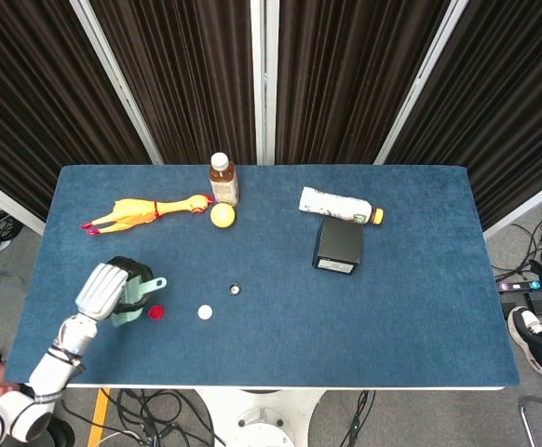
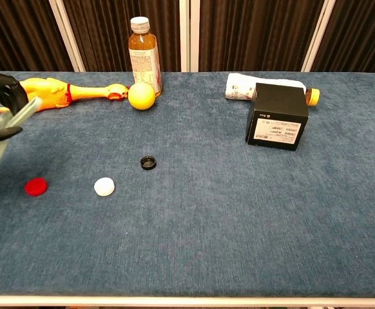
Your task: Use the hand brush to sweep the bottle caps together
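Left hand [image 1: 111,289] grips the pale green brush [image 1: 133,300], raised off the worktop [image 1: 420,317] at its left side.

Fingers wrap the brush body with the handle loop pointing toward the caps, which probably keeps the bristles free to come down behind the outermost cap and push inward. That red cap [image 1: 155,313] lies just beside the brush; the white cap [image 1: 204,313] sits near it to the right, and the black cap [image 1: 236,290] a little farther on, so all three are apart and nothing is gathered yet. A rubber chicken [image 1: 145,211], yellow ball [image 1: 221,215], upright bottle [image 1: 222,179], black box [image 1: 337,246] and lying bottle [image 1: 340,206] stand well back from the sweeping path. The head view shows the right hand beyond the right edge of the table.
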